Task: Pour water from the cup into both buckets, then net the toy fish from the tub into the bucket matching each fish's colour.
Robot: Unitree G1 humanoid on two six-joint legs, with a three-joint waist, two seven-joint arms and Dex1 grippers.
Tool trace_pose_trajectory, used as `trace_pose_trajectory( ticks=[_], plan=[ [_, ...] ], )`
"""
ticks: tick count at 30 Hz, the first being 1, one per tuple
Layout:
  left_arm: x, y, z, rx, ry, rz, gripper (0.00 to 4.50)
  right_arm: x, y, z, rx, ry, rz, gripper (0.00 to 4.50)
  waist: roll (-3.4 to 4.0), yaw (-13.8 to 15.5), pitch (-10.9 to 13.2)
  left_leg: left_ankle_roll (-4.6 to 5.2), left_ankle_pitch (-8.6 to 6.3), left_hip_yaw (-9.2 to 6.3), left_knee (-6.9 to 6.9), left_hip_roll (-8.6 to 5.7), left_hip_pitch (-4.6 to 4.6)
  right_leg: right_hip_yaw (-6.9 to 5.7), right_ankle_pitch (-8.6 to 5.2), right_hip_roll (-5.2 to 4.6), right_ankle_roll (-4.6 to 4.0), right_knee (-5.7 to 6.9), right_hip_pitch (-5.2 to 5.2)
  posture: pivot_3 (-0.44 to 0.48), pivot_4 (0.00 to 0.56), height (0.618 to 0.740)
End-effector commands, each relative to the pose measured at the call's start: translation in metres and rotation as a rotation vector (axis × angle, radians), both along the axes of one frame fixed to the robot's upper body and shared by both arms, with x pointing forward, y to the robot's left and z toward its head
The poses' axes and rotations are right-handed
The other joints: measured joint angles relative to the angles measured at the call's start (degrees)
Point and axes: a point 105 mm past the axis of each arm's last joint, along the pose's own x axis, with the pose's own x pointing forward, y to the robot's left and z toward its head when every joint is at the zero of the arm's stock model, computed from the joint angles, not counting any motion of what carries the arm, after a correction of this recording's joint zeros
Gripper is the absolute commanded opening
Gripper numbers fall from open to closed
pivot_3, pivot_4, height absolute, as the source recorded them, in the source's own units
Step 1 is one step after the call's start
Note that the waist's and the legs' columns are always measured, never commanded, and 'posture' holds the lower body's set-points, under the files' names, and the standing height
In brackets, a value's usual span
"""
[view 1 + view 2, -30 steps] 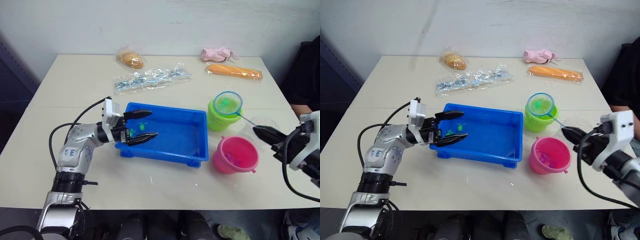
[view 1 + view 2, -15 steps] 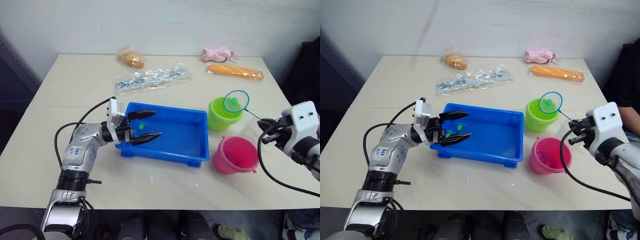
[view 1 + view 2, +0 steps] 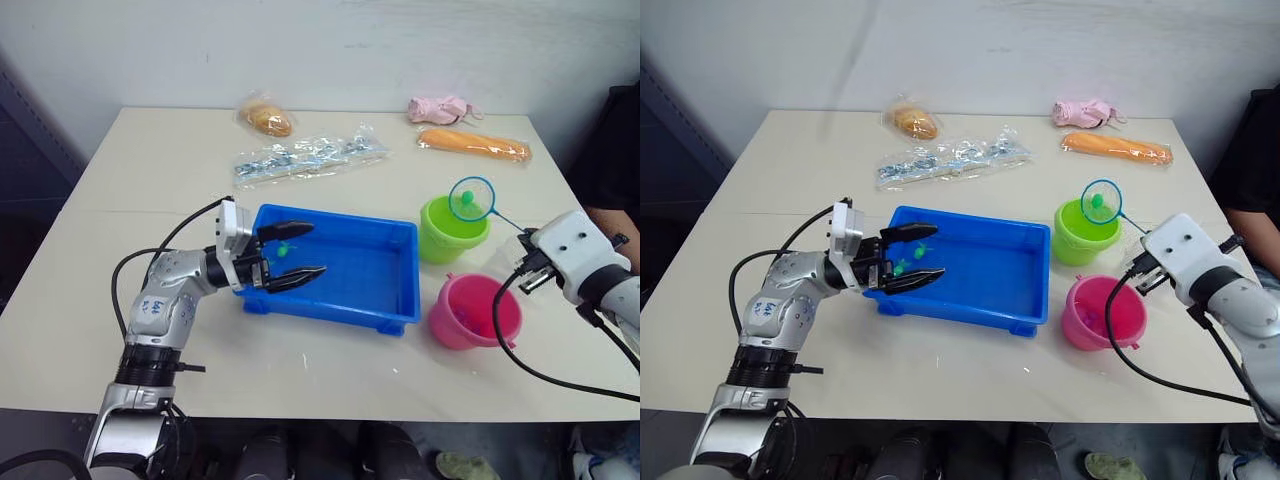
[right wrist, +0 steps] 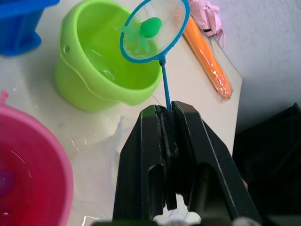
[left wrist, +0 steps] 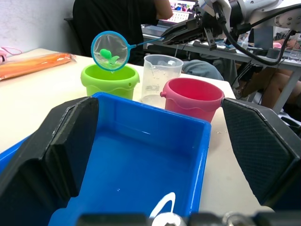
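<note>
Blue plastic sits nearest me: the tub (image 3: 335, 275), lower centre of the head view, its near-left rim beneath my left gripper (image 3: 290, 252), whose two fingers are spread wide, both above the water, holding nothing (I judge it is there to steady the tub while the other arm scoops). A few green toy fish (image 3: 283, 247) lie between those fingers. To the lower right stands the pink bucket (image 3: 473, 311), with the green bucket (image 3: 450, 228) just behind it and the clear cup (image 5: 161, 77) beside both, set down upright, so the pouring looks finished. My right gripper (image 4: 165, 123) is clamped shut on the thin handle of the net (image 4: 154, 29), right of centre in the head view. The hoop hangs tilted above the green bucket's mouth with a green fish (image 4: 149, 27) in the mesh, held there, I think, so a turn of the wrist drops it into the matching colour. Farthest off, at the upper edge of the table (image 3: 140, 180), lie some wrapped packets.
</note>
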Motion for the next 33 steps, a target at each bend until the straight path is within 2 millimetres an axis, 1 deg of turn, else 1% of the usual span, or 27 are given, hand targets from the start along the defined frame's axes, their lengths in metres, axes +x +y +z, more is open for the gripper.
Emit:
trace_pose_trajectory(
  ticks=[1, 6, 7, 10, 13, 16, 19, 23, 28, 33],
  plan=[
    [-0.003, -0.002, 0.010, -0.018, -0.053, -0.001, 4.47, 0.000, -0.002, 0.012, -0.117, -0.068, 0.010, 0.00, 0.00, 0.01, 0.00, 0.00, 0.00, 0.00, 0.00, 0.00, 0.00, 0.00, 0.00, 0.00, 0.00, 0.00, 0.00, 0.000, 0.150, 0.740],
    [-0.002, -0.005, 0.013, -0.031, -0.075, 0.009, 4.47, 0.001, -0.005, 0.009, -0.162, -0.070, 0.019, 0.00, 0.00, 0.02, 0.00, -0.01, 0.00, -0.01, 0.01, 0.00, 0.00, -0.01, 0.00, 0.00, 0.00, 0.00, 0.02, 0.000, 0.150, 0.740],
    [-0.001, -0.004, 0.013, -0.048, -0.071, 0.030, 4.47, 0.000, -0.006, 0.008, -0.168, -0.079, 0.009, 0.00, 0.00, 0.01, 0.00, -0.01, 0.01, -0.01, 0.01, 0.00, 0.00, -0.01, 0.00, 0.00, 0.00, 0.00, 0.01, 0.000, 0.150, 0.740],
    [-0.003, 0.005, 0.000, -0.019, -0.051, 0.080, 4.47, -0.004, -0.007, 0.003, -0.199, -0.098, -0.008, 0.00, 0.00, 0.01, 0.00, -0.02, 0.01, -0.03, 0.00, 0.00, 0.01, -0.03, 0.00, 0.01, 0.00, -0.01, 0.03, 0.000, 0.150, 0.740],
    [-0.002, 0.014, 0.002, -0.061, -0.043, 0.120, 4.47, -0.004, -0.008, 0.002, -0.198, -0.126, -0.019, 0.00, 0.00, -0.06, 0.00, -0.02, 0.01, -0.02, 0.00, 0.02, 0.01, -0.02, 0.00, 0.01, 0.00, -0.01, 0.02, 0.000, 0.150, 0.740],
    [0.001, 0.014, 0.007, -0.083, -0.065, 0.133, 4.47, -0.002, -0.008, 0.001, -0.221, -0.121, -0.015, 0.00, 0.00, -0.08, 0.00, -0.05, 0.05, -0.03, 0.03, 0.06, 0.05, 0.00, 0.00, 0.01, 0.00, 0.02, 0.06, 0.000, 0.150, 0.740],
    [0.005, 0.017, 0.010, -0.124, -0.083, 0.160, 4.47, 0.000, -0.007, 0.004, -0.237, -0.142, -0.016, 0.00, 0.00, 0.08, 0.00, -0.06, 0.08, -0.04, 0.03, 0.06, 0.07, 0.00, 0.00, 0.00, 0.00, 0.02, 0.06, 0.000, 0.150, 0.740],
    [0.003, 0.019, 0.002, -0.068, -0.087, 0.131, 4.47, 0.002, -0.009, 0.010, -0.244, -0.160, -0.020, 0.00, 0.00, -0.03, 0.00, -0.07, 0.08, -0.04, 0.00, 0.02, 0.08, -0.02, 0.00, 0.00, 0.00, 0.04, 0.07, 0.000, 0.150, 0.740],
    [0.010, 0.024, 0.009, -0.085, -0.089, 0.149, 4.47, 0.008, -0.011, 0.015, -0.273, -0.167, -0.016, 0.00, 0.00, -0.10, 0.00, -0.07, 0.09, -0.03, 0.02, 0.01, 0.07, -0.02, 0.00, 0.02, 0.00, 0.04, 0.07, 0.000, 0.150, 0.740],
    [0.014, 0.021, 0.010, -0.092, -0.098, 0.159, 4.47, 0.009, -0.019, 0.021, -0.282, -0.195, -0.058, 0.00, 0.00, -0.01, 0.00, -0.07, 0.09, -0.05, 0.00, 0.02, 0.06, -0.04, 0.00, 0.02, 0.00, 0.04, 0.07, 0.000, 0.150, 0.740]
  ],
)
